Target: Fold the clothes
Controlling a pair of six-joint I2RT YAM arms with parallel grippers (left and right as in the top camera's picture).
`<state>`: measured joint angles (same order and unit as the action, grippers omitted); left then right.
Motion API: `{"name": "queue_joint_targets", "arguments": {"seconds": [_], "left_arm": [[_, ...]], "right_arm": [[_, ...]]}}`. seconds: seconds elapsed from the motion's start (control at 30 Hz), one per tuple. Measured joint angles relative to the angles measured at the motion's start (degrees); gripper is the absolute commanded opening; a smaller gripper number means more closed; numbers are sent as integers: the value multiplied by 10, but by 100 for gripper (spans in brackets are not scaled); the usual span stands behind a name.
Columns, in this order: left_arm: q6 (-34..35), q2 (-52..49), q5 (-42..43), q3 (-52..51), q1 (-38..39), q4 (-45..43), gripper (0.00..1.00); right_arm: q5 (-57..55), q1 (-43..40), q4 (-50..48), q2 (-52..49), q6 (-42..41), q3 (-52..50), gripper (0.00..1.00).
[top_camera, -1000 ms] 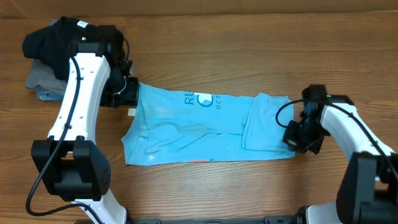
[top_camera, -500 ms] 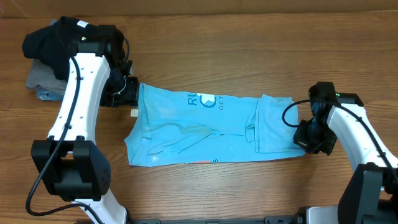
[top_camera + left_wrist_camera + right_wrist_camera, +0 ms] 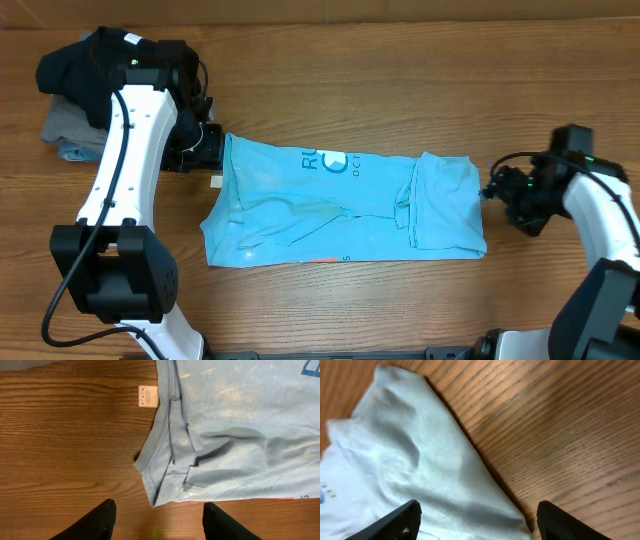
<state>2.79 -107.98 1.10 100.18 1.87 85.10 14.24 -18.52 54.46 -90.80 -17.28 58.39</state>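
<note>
While left gripper, right gripper gape: one T-shirt on table.

The left arm has white rounded shells over black joint housings, with a thin black cable running along it. The right arm matches, with a looping black cable. The left fingers and right fingers are matte black and blunt-tipped.

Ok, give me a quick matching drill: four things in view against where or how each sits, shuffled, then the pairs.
1 T-shirt
2 black shirt
3 right claw
4 white tag

A open, at the blue cloth's right end
B lying beside the ribbed edge
C lying in the middle, right end folded over
D heaped at far left

Pairs: 1-C, 2-D, 3-A, 4-B
</note>
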Motion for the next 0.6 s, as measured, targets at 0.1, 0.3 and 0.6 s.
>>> {"name": "queue_joint_targets", "arguments": {"seconds": [0.1, 0.3, 0.6], "left_arm": [[0, 0, 0, 0, 0, 6, 58], [0, 11, 5, 7, 0, 13, 63], [1, 120, 6, 39, 0, 6, 73]], "right_arm": [[23, -8, -2, -8, 21, 0, 73], [41, -8, -5, -77, 54, 0, 71], [115, -8, -25, -138, 116, 5, 53]]}}
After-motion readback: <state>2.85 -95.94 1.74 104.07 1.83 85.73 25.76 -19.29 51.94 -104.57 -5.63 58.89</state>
